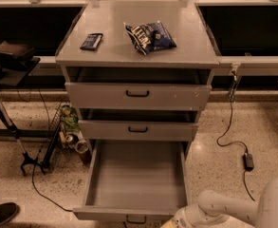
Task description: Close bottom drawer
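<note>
The bottom drawer (137, 179) of the grey cabinet is pulled far out, and its long deep tray is empty. Its low front panel (124, 214) runs along the bottom of the view, with the small black loop handle (136, 219) just showing at the picture's edge. My gripper (175, 222) is at the bottom edge, right by the front panel's right corner. Only its wrist end shows, and the white arm (233, 210) reaches in from the lower right.
The two upper drawers (137, 96) (137, 129) stand slightly out. A blue snack bag (150, 36) and a dark flat packet (91, 41) lie on the cabinet top. A wire bin with cans (69, 137) stands at the left, a tripod leg (10, 127) beyond it, and a cable with a power brick (248, 161) lies at the right.
</note>
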Motion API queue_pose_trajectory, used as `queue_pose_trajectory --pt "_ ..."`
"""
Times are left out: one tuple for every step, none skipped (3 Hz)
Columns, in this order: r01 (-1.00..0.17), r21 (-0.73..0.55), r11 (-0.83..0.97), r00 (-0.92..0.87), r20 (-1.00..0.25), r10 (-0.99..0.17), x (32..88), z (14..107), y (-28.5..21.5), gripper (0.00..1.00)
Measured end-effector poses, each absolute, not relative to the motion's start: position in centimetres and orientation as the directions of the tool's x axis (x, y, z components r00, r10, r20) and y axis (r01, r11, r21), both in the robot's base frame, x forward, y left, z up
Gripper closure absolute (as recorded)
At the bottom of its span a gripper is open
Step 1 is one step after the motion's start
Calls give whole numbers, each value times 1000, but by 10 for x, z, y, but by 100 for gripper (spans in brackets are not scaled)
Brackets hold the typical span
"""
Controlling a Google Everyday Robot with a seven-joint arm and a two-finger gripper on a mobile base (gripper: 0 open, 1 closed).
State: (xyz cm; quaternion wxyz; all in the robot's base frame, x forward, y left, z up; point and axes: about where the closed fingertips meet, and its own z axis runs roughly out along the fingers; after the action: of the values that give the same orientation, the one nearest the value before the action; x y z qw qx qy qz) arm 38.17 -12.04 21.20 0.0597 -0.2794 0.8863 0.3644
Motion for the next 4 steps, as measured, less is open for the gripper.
queue_pose_trajectory --pt "-502 628 594 -858 -275 -434 375 192 -124 100" --pt "-497 617 611 -862 -266 -432 376 178 -125 100" --pt "-517 571 638 -852 -273 -446 383 172 -126 100" --pt "-546 513 662 -836 -288 -466 397 170 -126 100"
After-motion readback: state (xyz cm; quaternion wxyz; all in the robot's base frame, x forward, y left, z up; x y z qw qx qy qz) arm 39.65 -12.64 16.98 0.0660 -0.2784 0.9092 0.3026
